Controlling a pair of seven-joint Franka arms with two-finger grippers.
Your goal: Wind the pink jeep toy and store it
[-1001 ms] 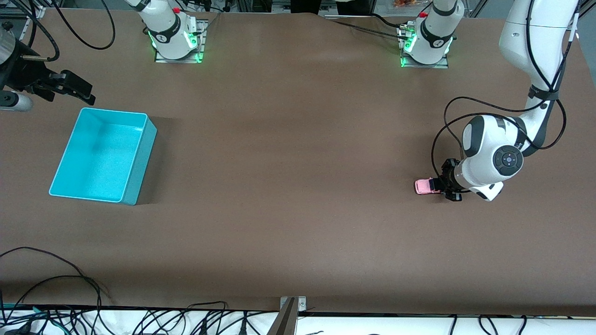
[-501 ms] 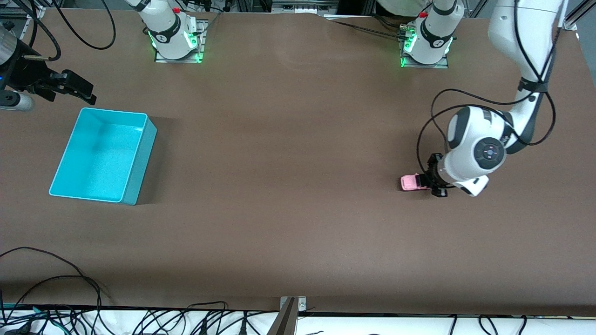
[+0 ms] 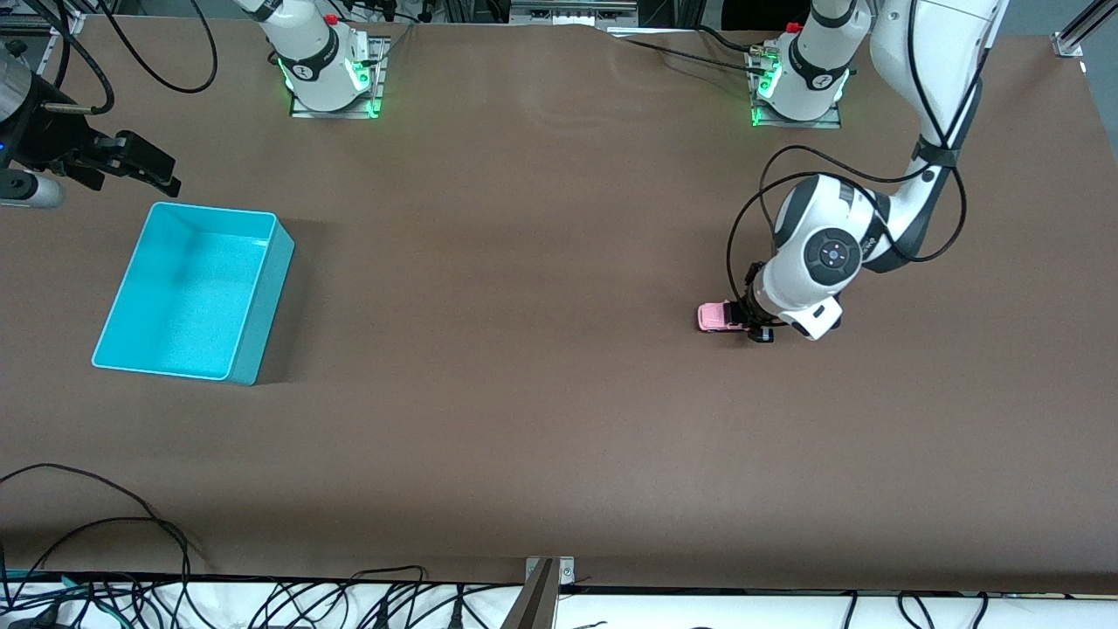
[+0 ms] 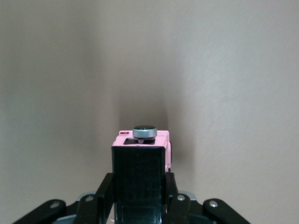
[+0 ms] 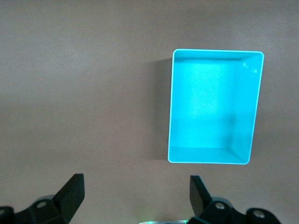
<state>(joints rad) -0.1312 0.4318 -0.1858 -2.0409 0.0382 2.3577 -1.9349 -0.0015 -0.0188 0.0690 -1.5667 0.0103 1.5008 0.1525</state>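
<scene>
The pink jeep toy (image 3: 714, 316) is held a little above the table toward the left arm's end. My left gripper (image 3: 744, 321) is shut on its rear part. In the left wrist view the jeep (image 4: 142, 140) shows its black roof between my left gripper's (image 4: 138, 189) fingers, with a round spare wheel at its far end. The turquoise bin (image 3: 266, 306) stands empty toward the right arm's end. My right gripper (image 3: 144, 166) waits open and empty above the table beside the bin; its wrist view (image 5: 135, 186) shows the bin (image 5: 212, 107).
The brown table (image 3: 524, 349) is bare between the jeep and the bin. The arm bases stand at the table's back edge. Cables (image 3: 105, 533) lie along the front edge.
My left gripper has carried the jeep steadily across the table toward the right arm's end, and a little farther from the front camera. The right arm and the bin have not moved.
</scene>
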